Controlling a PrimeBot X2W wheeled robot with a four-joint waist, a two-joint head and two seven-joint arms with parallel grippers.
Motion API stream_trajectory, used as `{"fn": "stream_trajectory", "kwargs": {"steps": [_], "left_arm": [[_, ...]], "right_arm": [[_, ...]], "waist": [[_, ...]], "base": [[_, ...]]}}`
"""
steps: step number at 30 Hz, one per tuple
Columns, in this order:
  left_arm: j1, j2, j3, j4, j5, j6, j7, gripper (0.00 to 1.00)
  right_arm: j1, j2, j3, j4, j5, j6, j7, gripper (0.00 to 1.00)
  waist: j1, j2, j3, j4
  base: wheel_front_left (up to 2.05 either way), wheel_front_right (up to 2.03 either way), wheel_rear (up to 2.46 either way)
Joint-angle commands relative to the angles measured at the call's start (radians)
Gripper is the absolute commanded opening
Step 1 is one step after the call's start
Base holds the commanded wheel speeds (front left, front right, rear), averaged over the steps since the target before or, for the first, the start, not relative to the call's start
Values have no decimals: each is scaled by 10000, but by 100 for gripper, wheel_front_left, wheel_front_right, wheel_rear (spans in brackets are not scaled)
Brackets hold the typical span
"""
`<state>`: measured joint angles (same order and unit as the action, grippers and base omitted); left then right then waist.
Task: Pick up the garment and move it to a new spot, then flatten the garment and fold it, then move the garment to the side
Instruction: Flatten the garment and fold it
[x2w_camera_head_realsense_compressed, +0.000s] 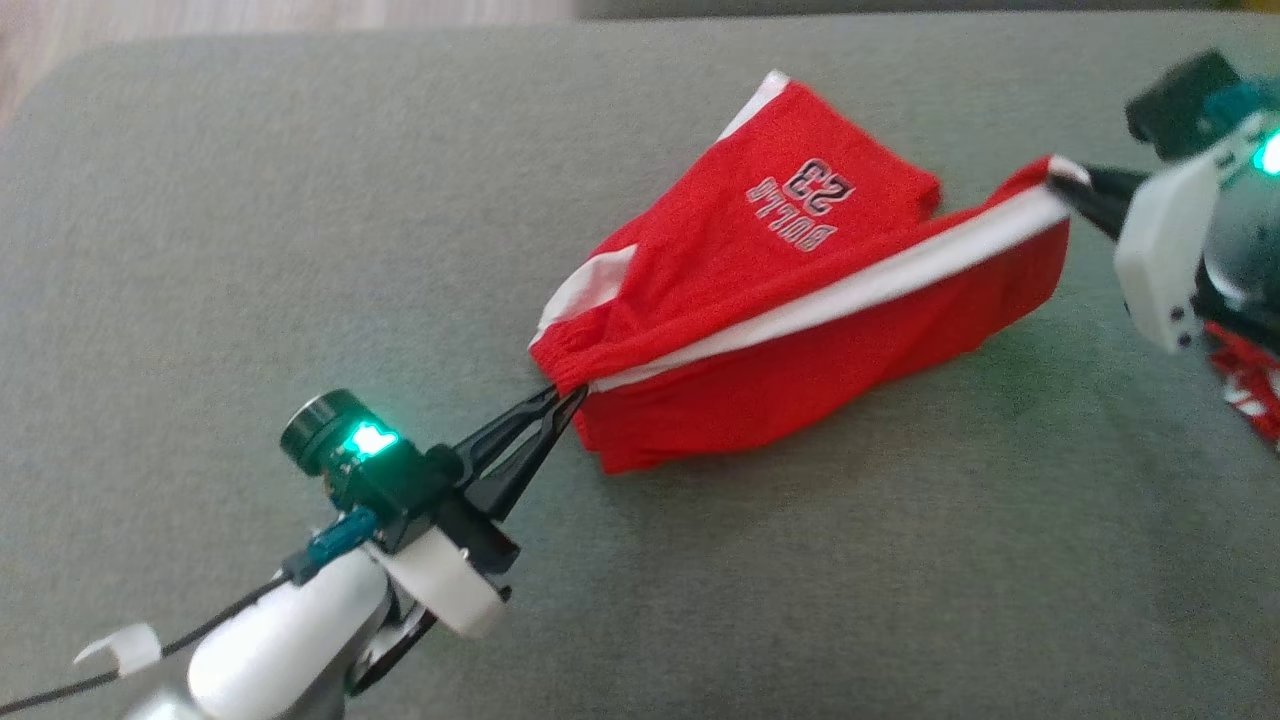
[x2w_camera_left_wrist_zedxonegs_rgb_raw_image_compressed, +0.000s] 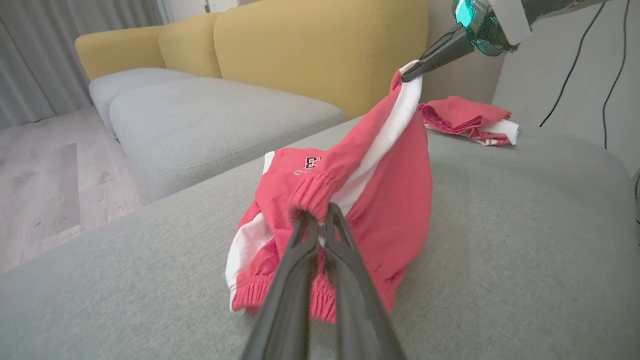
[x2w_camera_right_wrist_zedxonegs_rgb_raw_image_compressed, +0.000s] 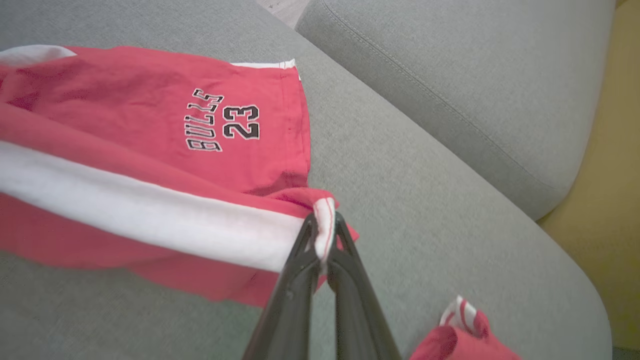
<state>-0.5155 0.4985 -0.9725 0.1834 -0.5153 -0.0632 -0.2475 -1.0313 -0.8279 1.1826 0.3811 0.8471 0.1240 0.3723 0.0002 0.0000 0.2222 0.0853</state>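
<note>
The red garment (x2w_camera_head_realsense_compressed: 780, 300) sags onto the grey cushion (x2w_camera_head_realsense_compressed: 300, 250), its white-striped long axis stretched from the left end effector (x2w_camera_head_realsense_compressed: 570, 395), clamped on its gathered edge, to the right end effector (x2w_camera_head_realsense_compressed: 1075, 185), clamped on its far corner.

Count: red-and-white fabric garments, 2. Red shorts (x2w_camera_head_realsense_compressed: 800, 300) between left gripper (x2w_camera_head_realsense_compressed: 565, 395) and right gripper (x2w_camera_head_realsense_compressed: 1078, 185); folded red garment (x2w_camera_left_wrist_zedxonegs_rgb_raw_image_compressed: 465, 120) near right gripper. Black two-fingered grippers, 2.
</note>
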Motion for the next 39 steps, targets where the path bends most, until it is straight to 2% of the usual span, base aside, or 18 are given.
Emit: {"fn": "stream_trajectory", "kwargs": {"steps": [1,7,12,20,39], "left_arm": [[-494,169,435,-104,-1,-32,-32,0],[-1049,-363,330,447,67,-256,-78,0],[-1409,-697,351,789,123,-357,-111,0],[-1778,-1146,646,1050,307,-444,-138,0],[-1867,-1556,1221,1121,882,-648,-142,0]], "right_arm": [[-158,-53,-31,57,-89,67,61,0],[-1162,760,426,1159,-86,67,169,0],[-1847,1083,739,1813,-91,67,153,0],[-2494,1281,938,2478,-219,67,-43,0],[-3114,1674,975,3239,-999,67,-857,0]], "waist": [[-2,0,369,401],[-2,0,791,883],[-2,0,1177,1224],[-2,0,1570,1583],[-2,0,2350,1976]], "base": [[0,0,0],[0,0,0],[0,0,0],[0,0,0],[0,0,0]]}}
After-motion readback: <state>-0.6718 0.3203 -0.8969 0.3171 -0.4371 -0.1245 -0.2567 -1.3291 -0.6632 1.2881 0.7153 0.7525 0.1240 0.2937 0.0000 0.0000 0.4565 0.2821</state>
